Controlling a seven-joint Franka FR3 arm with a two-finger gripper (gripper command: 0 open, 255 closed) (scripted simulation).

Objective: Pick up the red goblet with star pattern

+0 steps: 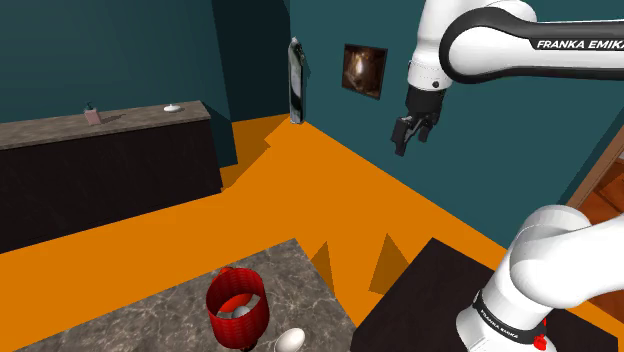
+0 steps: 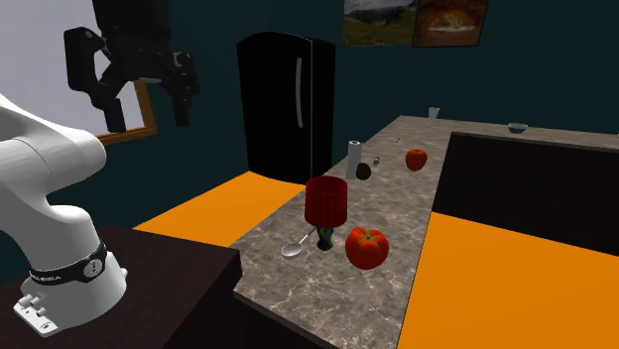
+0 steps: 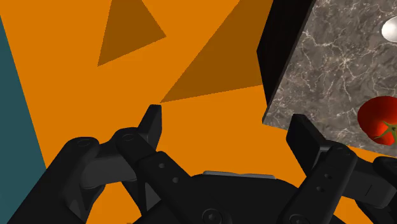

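The claw (image 1: 412, 135) hangs high in the air with its two black fingers spread wide. It holds nothing and touches nothing. In the wrist view the claw (image 3: 226, 121) has only orange floor between its fingers, with the edge of the stone counter (image 3: 324, 70) off to one side and a tomato (image 3: 380, 121) on it.

The red goblet (image 1: 237, 308) stands upright on the counter (image 1: 150, 310), well apart from the claw and far below it, near the shoulder view's bottom edge. In the second exterior view the goblet (image 2: 325, 203) shows a wide red cup on a short dark stem. A pale spoon (image 2: 294, 247) lies just beside its foot and the tomato (image 2: 366, 248) sits near.

The goblet looks stiff and hollow, probably light, and top-heavy on that narrow foot, so a sideways nudge could tip it. The cup's wall may be smooth and slippery. The safest hold seems to be across the cup's sides, fingers level, if the opening spans it; otherwise the stem, though the spoon crowds that spot.
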